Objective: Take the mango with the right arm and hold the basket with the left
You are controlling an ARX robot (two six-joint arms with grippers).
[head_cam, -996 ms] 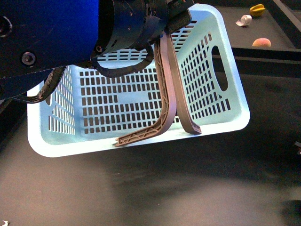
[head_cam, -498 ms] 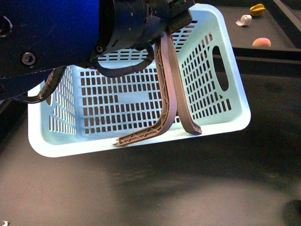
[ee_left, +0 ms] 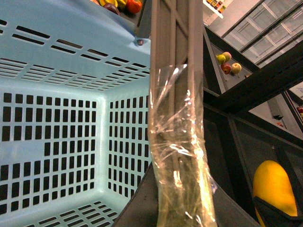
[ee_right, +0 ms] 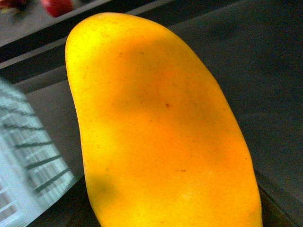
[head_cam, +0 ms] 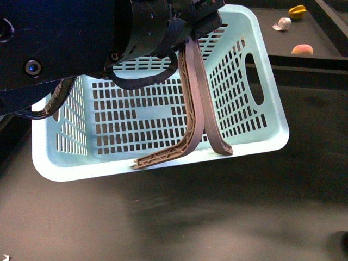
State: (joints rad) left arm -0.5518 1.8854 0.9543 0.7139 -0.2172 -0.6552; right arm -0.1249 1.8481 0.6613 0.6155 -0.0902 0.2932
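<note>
Your left gripper (head_cam: pixel 202 22) is closed on the two handles (head_cam: pixel 191 109), and the basket (head_cam: pixel 163 166) hangs below it, clear of the table and tilted with its opening tipped toward the robot. Clear film (ee_left: pixel 182 156) is wrapped round the handles right where the gripper holds them, so they may slide or swivel in the grasp and set the basket swinging. Your right gripper (ee_left: pixel 278 213) shows only as a dark band across the mango (ee_right: pixel 156 132). It looks clamped to the fruit's width, though you cannot see how much of the smooth skin it covers. The mango sits well to the right of the basket's wall, not touching. If you release it over the low rim, it may roll straight out, and a bump against the wall could jolt either grip.
</note>
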